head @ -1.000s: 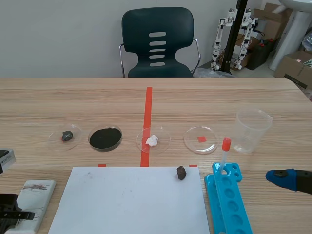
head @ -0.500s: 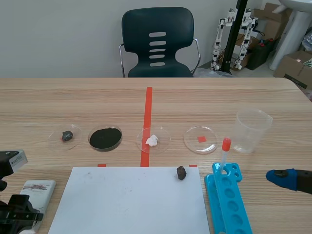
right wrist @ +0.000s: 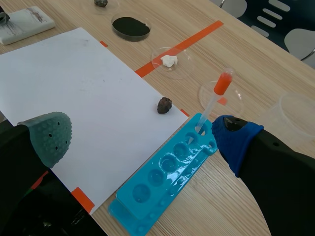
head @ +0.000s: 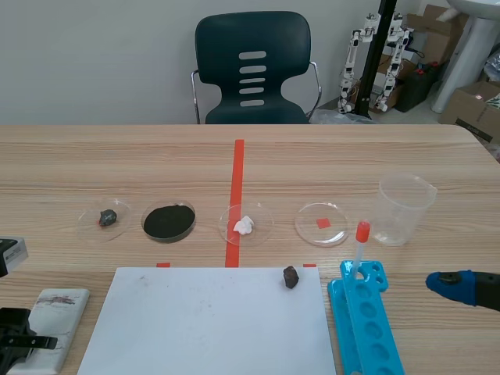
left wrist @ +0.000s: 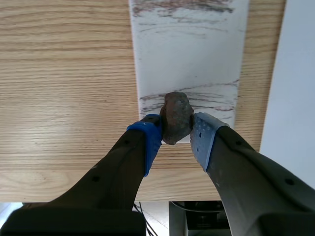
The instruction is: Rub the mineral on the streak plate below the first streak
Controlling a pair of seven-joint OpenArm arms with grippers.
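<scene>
My left gripper (left wrist: 175, 133) is shut on a brownish mineral (left wrist: 176, 109), which it presses onto the white streak plate (left wrist: 189, 54). A dark streak (left wrist: 182, 7) marks the plate's far end. A fainter brown streak (left wrist: 206, 97) runs just beside the mineral, near the plate's close end. In the scene view the streak plate (head: 61, 312) lies at the table's front left, with the left gripper (head: 17, 341) at its near end. My right gripper (head: 455, 287) is open and holds nothing, low at the right, beside the blue tray (head: 366, 324).
A white paper sheet (head: 207, 320) with a small brown rock (head: 291, 276) lies beside the plate. Behind it stand dishes with a dark stone (head: 107, 217), black powder (head: 168, 221) and a white lump (head: 244, 225), then an empty dish (head: 321, 223) and a beaker (head: 404, 208). A dropper (head: 358, 248) stands in the tray.
The left gripper shifted to the right over the streak plate half a second ago, then came back to its former spot. The right arm has not moved.
</scene>
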